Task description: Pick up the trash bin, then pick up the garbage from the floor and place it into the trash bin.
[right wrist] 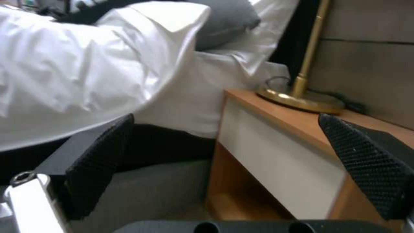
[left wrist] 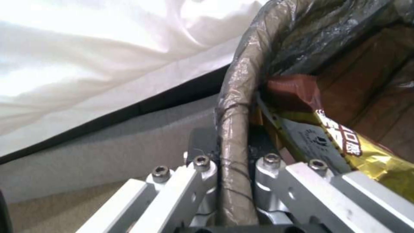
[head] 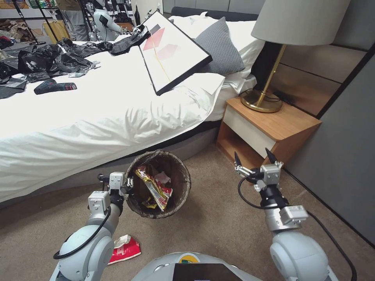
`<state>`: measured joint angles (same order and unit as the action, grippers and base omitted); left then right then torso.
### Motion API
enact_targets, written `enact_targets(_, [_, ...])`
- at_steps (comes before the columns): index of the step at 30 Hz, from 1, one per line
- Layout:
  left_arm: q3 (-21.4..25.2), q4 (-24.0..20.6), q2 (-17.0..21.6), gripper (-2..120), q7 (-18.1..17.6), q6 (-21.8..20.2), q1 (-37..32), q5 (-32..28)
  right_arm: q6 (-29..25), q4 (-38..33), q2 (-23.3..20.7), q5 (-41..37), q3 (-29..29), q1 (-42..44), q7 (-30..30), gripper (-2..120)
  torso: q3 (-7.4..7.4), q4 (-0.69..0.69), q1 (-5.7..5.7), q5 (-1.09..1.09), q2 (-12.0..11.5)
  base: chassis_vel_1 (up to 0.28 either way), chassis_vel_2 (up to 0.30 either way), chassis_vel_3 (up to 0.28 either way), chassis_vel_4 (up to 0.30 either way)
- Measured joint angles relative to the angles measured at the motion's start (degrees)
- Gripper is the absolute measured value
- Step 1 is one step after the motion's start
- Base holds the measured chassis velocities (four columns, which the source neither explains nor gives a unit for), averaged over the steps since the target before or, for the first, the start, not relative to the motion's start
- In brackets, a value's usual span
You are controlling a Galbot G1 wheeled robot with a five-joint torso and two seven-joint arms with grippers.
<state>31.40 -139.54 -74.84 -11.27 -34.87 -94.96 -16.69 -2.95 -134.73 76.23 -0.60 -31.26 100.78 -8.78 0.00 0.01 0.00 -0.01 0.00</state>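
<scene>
Left pincer (head: 131, 183) pinching trash bin (head: 177, 195) rim; bag-lined, holding a yellow wrapper (head: 154, 187) with unreadable red-white print. Right pincer (head: 254, 158) spread, near the nightstand (head: 273, 125).

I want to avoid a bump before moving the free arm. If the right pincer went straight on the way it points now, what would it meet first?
Probably the nightstand: the open right pincer points at its white front, beside the bed. How far off is unclear.
</scene>
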Motion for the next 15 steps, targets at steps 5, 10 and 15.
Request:
enact_targets(5, [0.37, -0.06, 0.37, 5, 0.36, -0.06, 0.76, -0.13, -4.49, 1.47, 4.99, 2.11, -1.12, 3.95, 3.44, 100, 0.0, -0.02, 0.0, -0.01, 0.0, 0.0, 0.0, 0.0, 0.0])
enact_targets(10, [0.44, -0.1, 0.0, 5, 0.39, -0.11, 0.68, -0.37, -6.7, 2.01, 5.78, 2.45, -1.87, 5.76, 4.51, 100, 0.0, -0.01, 0.0, 0.0, 0.0, 0.0, 0.0, 0.0, 0.0])
enact_targets(15, [0.49, -1.09, 0.13, 5, 0.3, -0.17, 0.73, -0.84, -7.72, 1.52, 3.99, 1.41, -1.88, 7.34, 2.79, 100, 0.0, -0.02, 0.0, 0.01, 0.0, 0.0, 0.0, 0.0, 0.0])
